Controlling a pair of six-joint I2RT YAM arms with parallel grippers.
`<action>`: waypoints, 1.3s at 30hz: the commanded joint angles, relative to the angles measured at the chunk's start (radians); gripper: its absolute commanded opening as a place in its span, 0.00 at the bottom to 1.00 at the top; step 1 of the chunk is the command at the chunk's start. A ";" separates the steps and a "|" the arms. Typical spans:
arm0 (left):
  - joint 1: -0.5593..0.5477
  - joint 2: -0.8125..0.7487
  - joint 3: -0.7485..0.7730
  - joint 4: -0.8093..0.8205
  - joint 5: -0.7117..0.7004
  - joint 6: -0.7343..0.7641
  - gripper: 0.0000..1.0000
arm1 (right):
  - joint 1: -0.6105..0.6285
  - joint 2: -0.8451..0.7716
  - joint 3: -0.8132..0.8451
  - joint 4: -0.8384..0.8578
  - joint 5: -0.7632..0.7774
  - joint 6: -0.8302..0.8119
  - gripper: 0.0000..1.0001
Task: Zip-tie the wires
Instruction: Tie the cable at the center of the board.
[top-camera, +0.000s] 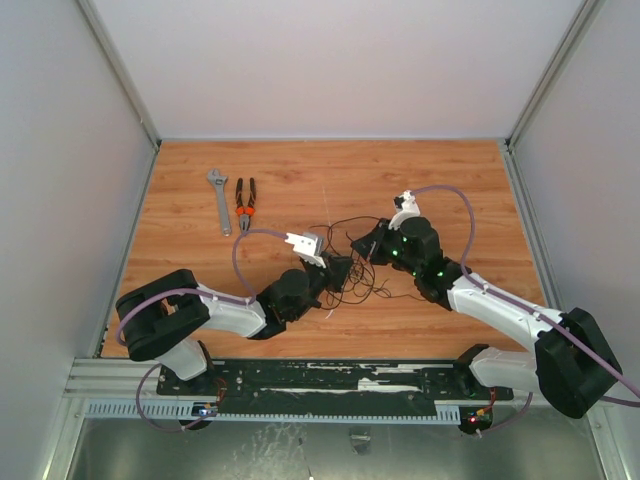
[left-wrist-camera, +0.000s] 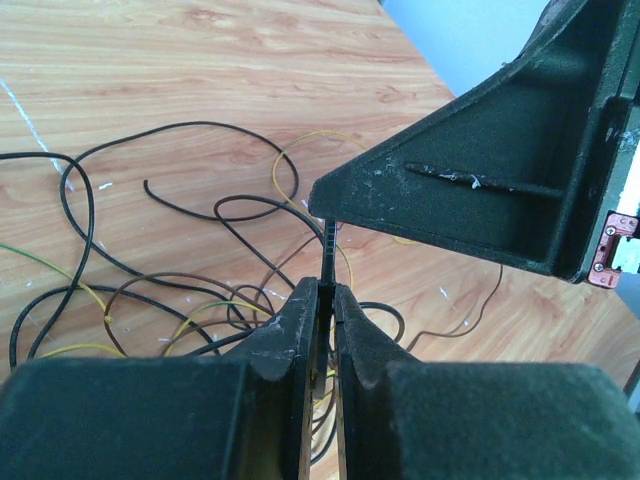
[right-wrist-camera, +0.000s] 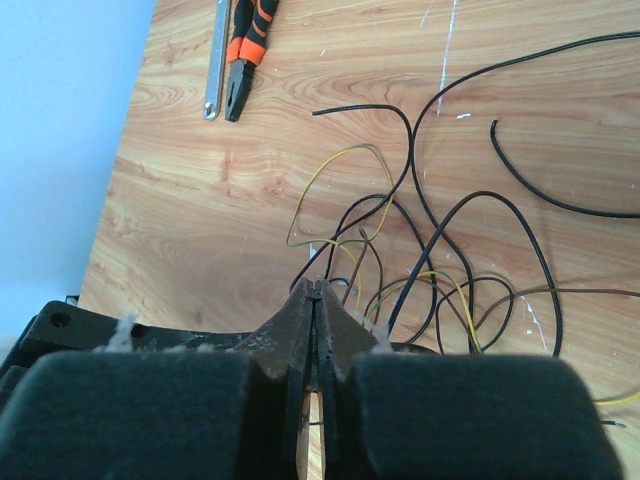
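Wrench (top-camera: 218, 200) and pliers (top-camera: 245, 205) are lying side by side far left on the counter (top-camera: 300, 170), well apart from the rest. Left hand (left-wrist-camera: 325, 285) is pinching the zip tie (left-wrist-camera: 327, 250), fingers nearly closed on it, strip sticking up past the tips. Wires (left-wrist-camera: 240, 300) are sprawling loose on the counter under both hands. Right hand (right-wrist-camera: 316, 290) is sitting fully closed, tip touching the strip's top end; can't tell if it's gripping it.

Two arms stand side by side, the left arm (top-camera: 235, 312) and the right arm (top-camera: 500, 305), both white shells between bulky black joints. Lilac cables (top-camera: 472, 225) loop along them. A small red fitting shows on the right wrist. The left tool (left-wrist-camera: 327, 285) and right tool (right-wrist-camera: 316, 288) are matte black and scuffed.
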 joint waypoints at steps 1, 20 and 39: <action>-0.019 -0.006 -0.030 -0.013 -0.011 -0.008 0.00 | 0.000 -0.013 0.041 0.060 0.055 -0.011 0.00; -0.019 -0.058 -0.079 -0.061 -0.077 -0.014 0.00 | -0.009 0.014 0.195 0.062 0.031 -0.070 0.00; -0.020 -0.091 -0.088 -0.110 -0.146 -0.015 0.00 | -0.030 0.027 0.331 0.043 0.020 -0.120 0.00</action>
